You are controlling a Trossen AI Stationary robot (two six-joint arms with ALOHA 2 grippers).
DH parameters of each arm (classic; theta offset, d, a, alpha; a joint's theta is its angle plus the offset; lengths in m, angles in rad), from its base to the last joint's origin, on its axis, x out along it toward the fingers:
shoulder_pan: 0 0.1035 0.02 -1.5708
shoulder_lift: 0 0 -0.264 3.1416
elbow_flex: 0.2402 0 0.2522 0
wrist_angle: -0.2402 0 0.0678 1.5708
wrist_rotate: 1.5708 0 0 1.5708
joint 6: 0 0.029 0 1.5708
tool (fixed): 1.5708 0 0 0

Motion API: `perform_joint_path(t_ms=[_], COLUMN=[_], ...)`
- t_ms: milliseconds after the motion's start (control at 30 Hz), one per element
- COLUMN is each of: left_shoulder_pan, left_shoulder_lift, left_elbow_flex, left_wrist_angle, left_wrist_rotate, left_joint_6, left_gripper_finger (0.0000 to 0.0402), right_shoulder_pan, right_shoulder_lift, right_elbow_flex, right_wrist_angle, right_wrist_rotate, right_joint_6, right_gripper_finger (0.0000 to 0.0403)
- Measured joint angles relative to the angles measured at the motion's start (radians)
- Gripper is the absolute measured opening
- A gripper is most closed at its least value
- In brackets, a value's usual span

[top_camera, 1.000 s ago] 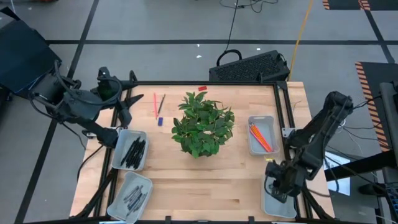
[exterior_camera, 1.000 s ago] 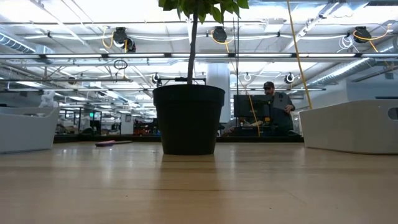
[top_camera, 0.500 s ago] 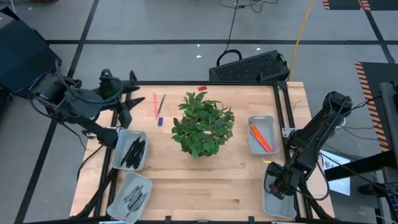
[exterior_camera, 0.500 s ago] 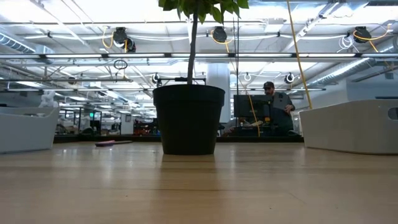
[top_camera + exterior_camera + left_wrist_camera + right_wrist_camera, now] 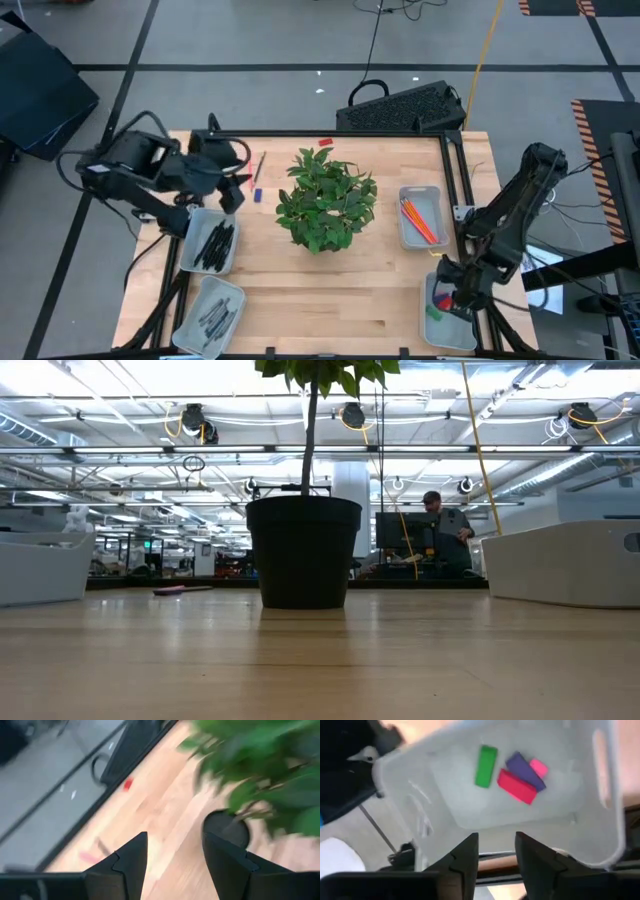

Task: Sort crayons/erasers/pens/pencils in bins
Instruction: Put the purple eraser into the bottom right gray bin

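four pale bins sit at the table's edges: at lower right, one bin (image 5: 445, 820) holds green (image 5: 486, 766), purple (image 5: 525, 770) and pink-red erasers (image 5: 516, 786); at right, another (image 5: 419, 216) holds orange pencils (image 5: 418, 220); at left, one holds black pens (image 5: 213, 244) and one grey sticks. a red eraser (image 5: 325, 143) and loose sticks (image 5: 251, 170) lie at upper centre

the wooden table (image 5: 330, 275) is carrying a potted plant (image 5: 325, 198) at its middle. two bins are sitting on the left side, the farther bin (image 5: 189, 238) holding black pens (image 5: 214, 245), the near-left bin (image 5: 187, 318) close in front of it. on the right, a bin (image 5: 408, 230) is holding orange pencils (image 5: 419, 220), and the near-right bin (image 5: 438, 330) is holding erasers (image 5: 515, 774). at the far side a loose pencil (image 5: 260, 166), a blue eraser (image 5: 257, 195) and a red eraser (image 5: 325, 143) are lying on the bare wood.
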Motion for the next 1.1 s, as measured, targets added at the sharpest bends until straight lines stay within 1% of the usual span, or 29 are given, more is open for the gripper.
perform_joint_path(t_ms=[133, 200, 267, 333, 400, 467, 567, 600, 667, 733, 833, 933, 1100], left_shoulder_pan=[0.079, 0.147, 0.223, 0.290, 0.353, 0.404, 0.465, 0.485, 0.522, 0.551, 0.593, 0.618, 0.642], left_shoulder_lift=[-0.093, -0.122, -0.136, -0.137, -0.127, -0.112, -0.094, -0.086, -0.064, -0.037, 0.014, 0.091, 0.222], left_elbow_flex=[-0.224, -0.336, -0.437, -0.533, -0.633, -0.740, -0.893, -0.937, -1.022, -1.089, -1.159, -1.184, -1.168], left_wrist_angle=[-0.004, -0.004, -0.001, -0.001, 0.037, 0.133, 0.301, 0.363, 0.485, 0.585, 0.732, 0.844, 0.851], left_wrist_rotate=[0.020, 0.053, 0.113, 0.199, 0.278, 0.328, 0.362, 0.387, 0.434, 0.447, 0.440, 0.434, 0.391], left_joint_6=[-0.173, -0.284, -0.359, -0.399, -0.442, -0.471, -0.478, -0.477, -0.455, -0.445, -0.480, -0.485, -0.464], left_gripper_finger=[0.0191, 0.0191, 0.0191, 0.0191, 0.0191, 0.0191, 0.0191, 0.0193, 0.0201, 0.0218, 0.0253, 0.0278, 0.0281], right_shoulder_pan=[-0.001, -0.001, 0.000, -0.006, -0.024, -0.050, -0.112, -0.137, -0.185, -0.244, -0.352, -0.458, -0.616], right_shoulder_lift=[-0.021, -0.028, -0.037, -0.049, -0.064, -0.088, -0.117, -0.124, -0.137, -0.153, -0.165, -0.172, -0.168], right_elbow_flex=[0.146, 0.211, 0.260, 0.296, 0.315, 0.317, 0.318, 0.318, 0.318, 0.318, 0.318, 0.318, 0.318], right_wrist_angle=[-0.124, -0.143, -0.139, -0.132, -0.104, -0.058, 0.015, 0.034, 0.057, 0.066, 0.076, 0.123, 0.226], right_wrist_rotate=[0.108, 0.192, 0.303, 0.406, 0.502, 0.577, 0.675, 0.728, 0.843, 0.913, 0.924, 0.853, 0.701], right_joint_6=[-0.071, -0.124, -0.157, -0.187, -0.260, -0.364, -0.543, -0.576, -0.593, -0.635, -0.756, -0.884, -1.034], right_gripper_finger=[0.0117, 0.0117, 0.0120, 0.0125, 0.0129, 0.0131, 0.0132, 0.0132, 0.0135, 0.0140, 0.0149, 0.0152, 0.0153])
